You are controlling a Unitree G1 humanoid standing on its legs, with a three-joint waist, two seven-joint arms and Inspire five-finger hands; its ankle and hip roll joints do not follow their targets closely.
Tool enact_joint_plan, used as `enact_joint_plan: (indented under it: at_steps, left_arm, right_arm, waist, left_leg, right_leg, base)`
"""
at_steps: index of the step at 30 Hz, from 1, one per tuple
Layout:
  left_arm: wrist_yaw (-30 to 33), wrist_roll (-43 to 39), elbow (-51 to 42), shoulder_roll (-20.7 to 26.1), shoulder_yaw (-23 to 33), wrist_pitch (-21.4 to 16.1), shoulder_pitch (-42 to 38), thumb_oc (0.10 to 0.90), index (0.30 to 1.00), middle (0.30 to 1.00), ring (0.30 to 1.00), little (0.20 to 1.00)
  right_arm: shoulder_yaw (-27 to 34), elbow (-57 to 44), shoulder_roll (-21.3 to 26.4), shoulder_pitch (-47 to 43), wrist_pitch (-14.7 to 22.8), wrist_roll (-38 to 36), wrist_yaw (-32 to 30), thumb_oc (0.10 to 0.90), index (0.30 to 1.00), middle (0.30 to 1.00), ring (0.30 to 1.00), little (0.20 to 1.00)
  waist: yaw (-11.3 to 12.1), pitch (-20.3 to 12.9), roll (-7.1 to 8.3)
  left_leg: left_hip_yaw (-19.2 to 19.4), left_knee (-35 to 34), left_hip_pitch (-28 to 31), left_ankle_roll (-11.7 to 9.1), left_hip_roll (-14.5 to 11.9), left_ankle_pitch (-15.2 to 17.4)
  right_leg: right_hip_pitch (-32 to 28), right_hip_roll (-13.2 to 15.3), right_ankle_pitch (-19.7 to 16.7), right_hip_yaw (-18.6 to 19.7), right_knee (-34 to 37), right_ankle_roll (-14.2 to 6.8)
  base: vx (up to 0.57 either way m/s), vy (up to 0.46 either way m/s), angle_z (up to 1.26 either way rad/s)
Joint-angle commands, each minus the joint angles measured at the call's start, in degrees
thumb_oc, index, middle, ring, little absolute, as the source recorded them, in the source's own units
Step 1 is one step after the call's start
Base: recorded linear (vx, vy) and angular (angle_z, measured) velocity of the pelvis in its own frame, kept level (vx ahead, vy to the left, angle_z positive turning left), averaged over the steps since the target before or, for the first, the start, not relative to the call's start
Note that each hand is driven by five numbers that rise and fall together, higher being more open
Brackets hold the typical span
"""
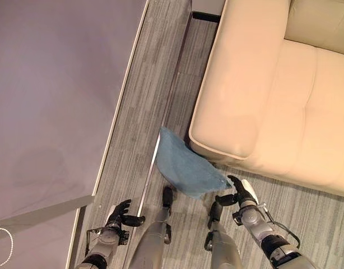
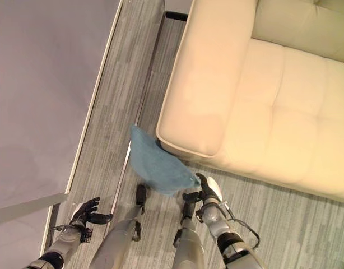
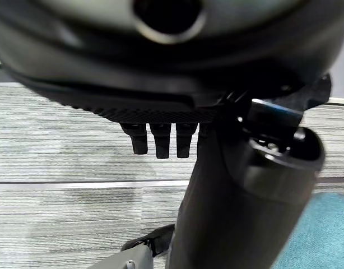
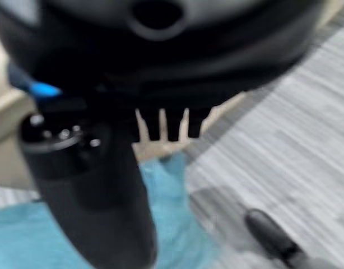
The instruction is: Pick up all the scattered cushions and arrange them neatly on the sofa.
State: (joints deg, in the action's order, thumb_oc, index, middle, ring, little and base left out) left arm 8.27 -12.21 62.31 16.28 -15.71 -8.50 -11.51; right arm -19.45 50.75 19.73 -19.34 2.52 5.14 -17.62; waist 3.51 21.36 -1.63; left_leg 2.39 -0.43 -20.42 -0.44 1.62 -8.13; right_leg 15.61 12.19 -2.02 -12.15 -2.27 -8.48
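A blue cushion (image 1: 186,165) lies on the grey carpet, leaning against the front corner of the cream sofa (image 1: 273,101). My right hand (image 1: 242,196) is at the cushion's near right corner, thumb and fingers spread on either side of that corner and not closed on it. In the right wrist view the cushion (image 4: 26,241) shows just past the straight fingers (image 4: 161,126). My left hand (image 1: 117,216) hangs open over the carpet to the left, apart from the cushion. The left wrist view catches an edge of the cushion (image 3: 320,235).
A grey wall panel (image 1: 49,84) runs along the left side. A metal strip (image 1: 171,95) crosses the carpet from the cushion toward the far end. The sofa's seat (image 1: 306,112) is bare. Open carpet (image 1: 312,216) lies in front of the sofa.
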Motion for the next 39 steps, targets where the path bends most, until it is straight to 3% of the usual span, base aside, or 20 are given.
enact_joint_plan:
  at_steps: [1,11,16,20,21,22,23,25,30,39]
  left_arm:
    - [2.0,0.0,1.6,-0.2,0.1,-1.2,2.1,0.8,0.9,0.9,0.9,0.9]
    - [2.2,0.6,1.6,0.1,0.0,-1.1,2.2,0.8,0.9,0.9,0.9,0.9]
    - [2.2,0.3,1.4,0.7,-0.6,-1.2,0.7,0.8,0.9,0.9,0.9,0.9]
    - [2.1,-1.2,1.2,1.5,-0.3,-1.4,-0.3,0.8,0.9,0.9,0.9,0.9]
    - [2.2,-2.2,1.0,1.9,-0.2,-1.6,-0.6,0.8,0.9,0.9,0.9,0.9]
    - [2.2,-2.2,0.9,1.9,-0.2,-1.6,-0.7,0.8,0.9,0.9,0.9,0.9]
    - [2.4,-2.8,0.7,2.2,-0.1,-1.9,-0.8,0.8,0.9,0.9,0.9,0.9]
    - [2.3,-3.3,0.2,2.3,0.0,-2.0,-0.8,0.8,0.9,0.9,0.9,0.9]
    - [2.2,-7.2,-4.4,3.5,0.3,-3.4,-1.5,0.8,0.9,0.9,0.9,0.9]
    - [2.1,-8.5,-8.7,3.2,-0.9,-4.2,-1.3,0.8,0.9,0.9,0.9,0.9]
  right_arm:
    - [-0.2,-4.0,2.7,1.7,2.2,2.1,-3.3,0.8,0.9,0.9,0.9,0.9]
    - [0.7,-5.0,3.0,2.2,2.7,0.8,-3.5,0.8,0.9,0.9,0.9,0.9]
    - [-0.6,-1.8,2.0,-0.4,2.4,0.4,-3.3,0.8,0.9,0.9,0.9,0.9]
    - [-1.2,0.1,2.3,-2.5,1.7,0.7,-3.4,0.8,0.9,0.9,0.9,0.9]
    - [-1.1,0.4,2.6,-3.6,1.4,0.4,-3.8,0.8,0.9,0.9,0.9,0.9]
    - [-1.0,0.4,2.6,-3.7,1.5,0.4,-3.8,0.8,0.9,0.9,0.9,0.9]
    - [-1.0,0.5,2.9,-4.4,1.5,0.2,-4.0,0.8,0.9,0.9,0.9,0.9]
    - [-0.9,0.6,3.2,-4.8,1.5,0.1,-4.2,0.8,0.9,0.9,0.9,0.9]
    - [0.0,-0.3,5.3,-8.9,1.6,-1.1,-5.4,0.8,0.9,0.9,0.9,0.9]
    - [-0.5,-0.9,4.3,-12.8,2.6,-2.6,-6.5,0.8,0.9,0.9,0.9,0.9]
  waist:
    - [-0.4,-3.4,0.87]
    - [-0.5,-2.7,1.8]
    - [-0.1,-1.3,1.33]
    - [0.3,-0.9,0.52]
    - [0.6,-0.8,0.11]
    - [0.5,-0.6,0.13]
    - [0.7,-0.5,-0.15]
    - [0.9,-0.5,-0.32]
    - [1.3,-0.4,-1.76]
    - [2.3,-0.3,-2.96]
  left_leg:
    - [-0.6,-0.1,-1.5,-3.1,-0.4,3.9]
    - [-0.7,0.0,-0.7,-3.0,-0.5,4.3]
    - [-0.4,1.7,-3.3,-3.0,-0.1,4.3]
    - [-0.1,3.6,-6.9,-3.1,0.0,4.1]
    - [-0.2,4.7,-8.2,-3.5,-0.2,5.6]
    - [0.0,4.9,-9.1,-3.2,0.0,4.1]
    - [-0.1,5.6,-9.8,-3.5,-0.2,5.7]
    - [-0.2,6.3,-10.9,-3.4,-0.2,5.7]
    - [-0.3,8.8,-18.2,-3.4,-0.2,5.5]
    - [-1.1,7.9,-20.5,-3.5,0.3,4.8]
  right_leg:
    - [4.9,0.5,-1.9,0.3,-1.0,-0.2]
    - [4.3,0.6,-2.1,0.4,-1.0,-0.4]
    - [6.6,0.7,-2.2,0.7,-2.0,-0.2]
    - [9.8,1.2,-2.1,0.7,-3.4,-0.1]
    - [11.3,1.2,-0.7,1.1,-4.7,-0.2]
    - [12.0,1.5,-2.1,0.8,-4.5,0.1]
    - [13.1,1.4,-0.7,1.1,-5.5,-0.2]
    - [14.3,1.6,-0.7,1.3,-6.1,-0.1]
    - [21.9,2.3,-0.3,1.9,-9.3,0.2]
    - [24.9,2.7,0.2,1.8,-10.4,0.1]
  base:
    - [0.01,-0.013,0.04]
    - [0.0,-0.007,0.02]
    - [-0.02,-0.004,-0.04]
    - [-0.03,-0.006,-0.01]
    - [0.0,0.0,0.0]
    - [0.0,0.0,0.0]
    - [-0.04,0.02,0.02]
    - [0.0,0.011,0.03]
    - [-0.03,0.018,-0.02]
    - [0.01,0.018,0.07]
